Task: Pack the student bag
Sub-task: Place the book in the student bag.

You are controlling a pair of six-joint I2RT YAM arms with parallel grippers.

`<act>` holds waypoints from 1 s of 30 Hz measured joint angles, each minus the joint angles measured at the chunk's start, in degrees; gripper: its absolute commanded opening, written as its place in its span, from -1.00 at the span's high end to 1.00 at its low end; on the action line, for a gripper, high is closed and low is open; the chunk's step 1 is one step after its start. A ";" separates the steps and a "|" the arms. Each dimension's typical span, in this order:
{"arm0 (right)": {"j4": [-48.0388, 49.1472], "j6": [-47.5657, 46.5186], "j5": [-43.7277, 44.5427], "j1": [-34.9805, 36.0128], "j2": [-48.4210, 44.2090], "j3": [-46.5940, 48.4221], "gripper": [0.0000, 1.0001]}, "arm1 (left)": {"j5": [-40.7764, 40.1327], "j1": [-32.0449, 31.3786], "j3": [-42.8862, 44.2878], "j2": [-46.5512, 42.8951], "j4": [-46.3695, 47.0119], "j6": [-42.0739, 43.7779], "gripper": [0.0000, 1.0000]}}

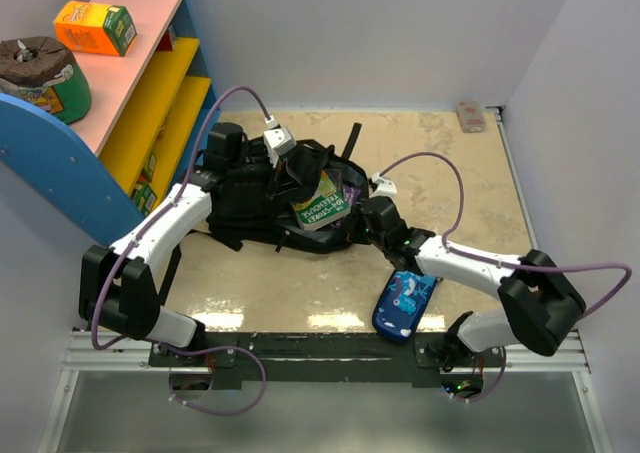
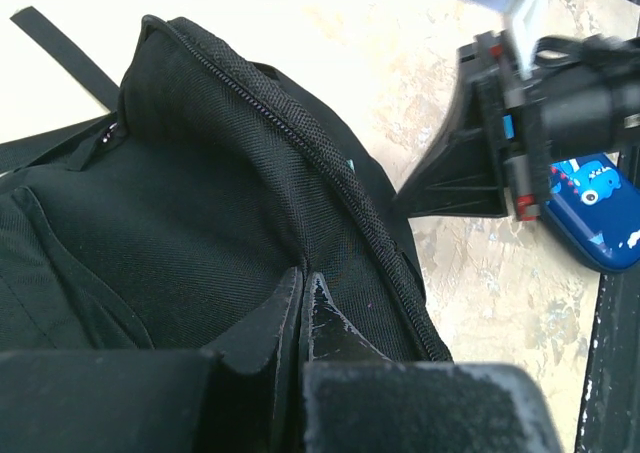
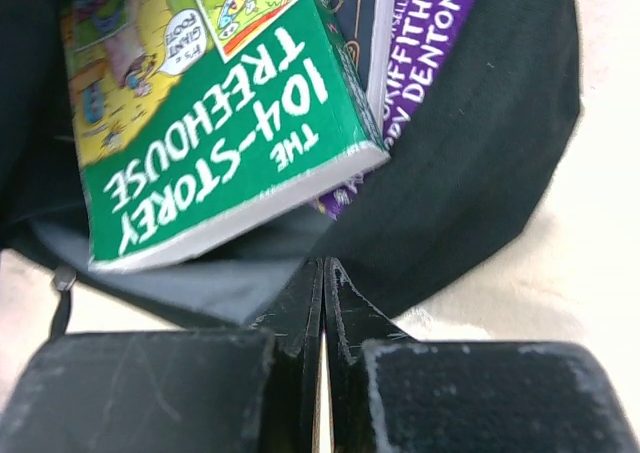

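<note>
The student bag (image 1: 250, 198) lies mid-desk, toward the left edge. The left gripper (image 1: 287, 173) jaws pinch its cloth, likely holding the mouth open around the green book (image 1: 318, 201). The right gripper (image 1: 362, 218) jaws are squeezed together at the bag's rim.

The student bag (image 1: 250, 211) is a large, floppy black fabric backpack lying flat on the table (image 1: 300, 283), just right of the coloured shelf unit (image 1: 150, 103). Its black zip (image 2: 300, 123) is undone, and its mouth gapes on the side away from the shelf unit. A green book (image 1: 320, 201) and a purple book (image 1: 348, 195) poke out. A black strap (image 1: 352, 138) trails off its far end.
</note>
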 measured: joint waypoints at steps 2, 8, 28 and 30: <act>0.57 -0.02 0.00 -0.02 2.58 1.25 1.00 | 0.00 0.00 0.00 0.00 -0.31 0.09 1.00; 3.13 -0.37 0.02 -0.11 11.17 6.21 1.00 | -0.02 0.00 0.00 0.00 -0.79 0.42 1.00; 1.53 -2.23 6.71 -8.55 19.32 21.79 1.00 | -0.44 0.00 -1.05 -0.76 -2.08 4.04 1.00; 1.27 -1.64 6.10 -7.21 17.49 19.54 1.00 | -0.44 0.00 -1.18 -0.87 -2.10 4.09 1.00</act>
